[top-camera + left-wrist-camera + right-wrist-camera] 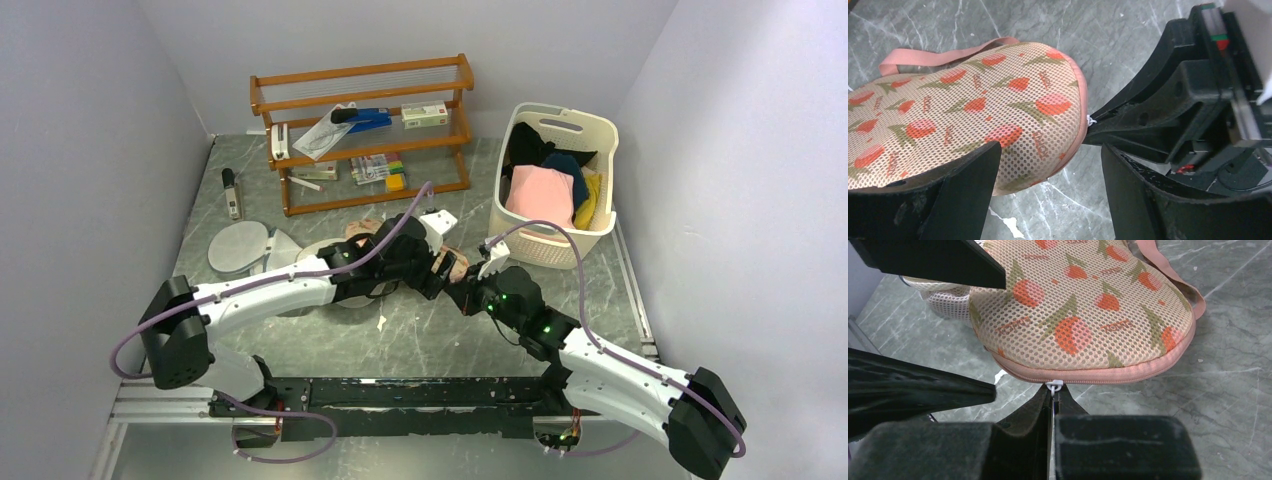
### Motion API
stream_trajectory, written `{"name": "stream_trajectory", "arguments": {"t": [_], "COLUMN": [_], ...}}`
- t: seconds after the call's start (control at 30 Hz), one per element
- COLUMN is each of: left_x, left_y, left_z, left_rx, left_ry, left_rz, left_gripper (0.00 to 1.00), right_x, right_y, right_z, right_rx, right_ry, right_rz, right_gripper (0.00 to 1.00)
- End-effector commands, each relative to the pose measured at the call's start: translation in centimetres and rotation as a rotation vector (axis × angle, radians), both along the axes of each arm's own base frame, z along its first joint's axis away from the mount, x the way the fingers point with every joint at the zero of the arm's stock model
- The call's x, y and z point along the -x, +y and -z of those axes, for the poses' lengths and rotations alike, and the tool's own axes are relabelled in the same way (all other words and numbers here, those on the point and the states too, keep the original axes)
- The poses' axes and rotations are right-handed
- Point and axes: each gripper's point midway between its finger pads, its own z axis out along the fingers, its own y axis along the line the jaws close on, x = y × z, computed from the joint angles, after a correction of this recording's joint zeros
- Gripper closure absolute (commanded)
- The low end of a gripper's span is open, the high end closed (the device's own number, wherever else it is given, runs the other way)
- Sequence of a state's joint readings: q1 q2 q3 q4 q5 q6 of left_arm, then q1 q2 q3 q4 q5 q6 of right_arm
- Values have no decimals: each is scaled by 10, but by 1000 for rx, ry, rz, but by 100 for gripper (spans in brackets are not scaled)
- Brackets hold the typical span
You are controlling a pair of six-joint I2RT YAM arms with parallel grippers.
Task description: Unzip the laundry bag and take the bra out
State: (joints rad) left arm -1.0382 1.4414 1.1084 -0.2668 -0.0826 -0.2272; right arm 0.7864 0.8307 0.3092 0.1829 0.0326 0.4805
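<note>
Now, your right gripper (pixel 1053 396) has its jaws clenched on the small white zipper pull (pixel 1054 385), right at the pink edge of the laundry bag (pixel 1083 315). The tips are pinched thin because the tab is tiny; a wider bite would catch the trim instead. This end of the bag is held up off the grey table (pixel 420 335) between the two arms, printed side up. The zip looks shut along the whole edge you can see, so the bra is not visible and is presumably inside.

Your left gripper (pixel 1048 150) is spread wide at the same rounded end, with one finger (pixel 965 190) over the mesh and the other off it, beside the right gripper's nose. I cannot tell whether it presses on the fabric. It is probably posted there to hold the bag, so the pull slides along the teeth rather than dragging the whole case. Before you draw the tab, get that hold firm.
</note>
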Motion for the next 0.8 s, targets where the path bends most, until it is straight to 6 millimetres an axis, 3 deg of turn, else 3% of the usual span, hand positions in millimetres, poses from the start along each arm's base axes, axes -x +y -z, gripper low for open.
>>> {"name": "stream_trajectory", "arguments": {"t": [0.0,0.23,0.47,0.77], "left_x": [-4,7,6,6], "left_y": [-9,-19,-15,-6], "left_z": [-1,16,35,23], "left_rx": [-5,39,-16,12], "left_ry": [-23,40,76,46], "left_rz": [13,48,21,-2], "left_gripper": [17,20,42,70], "right_x": [-3,-3,-3,-9], "right_y": [3,4,6,0], "right_z": [-17,-18,-17,-5], "right_rx": [-22,-47,-79,-20], "right_ry": [-37,-36,-24,17], "right_rz": [-8,-2,2,52], "right_gripper": [100,100,100,100]}}
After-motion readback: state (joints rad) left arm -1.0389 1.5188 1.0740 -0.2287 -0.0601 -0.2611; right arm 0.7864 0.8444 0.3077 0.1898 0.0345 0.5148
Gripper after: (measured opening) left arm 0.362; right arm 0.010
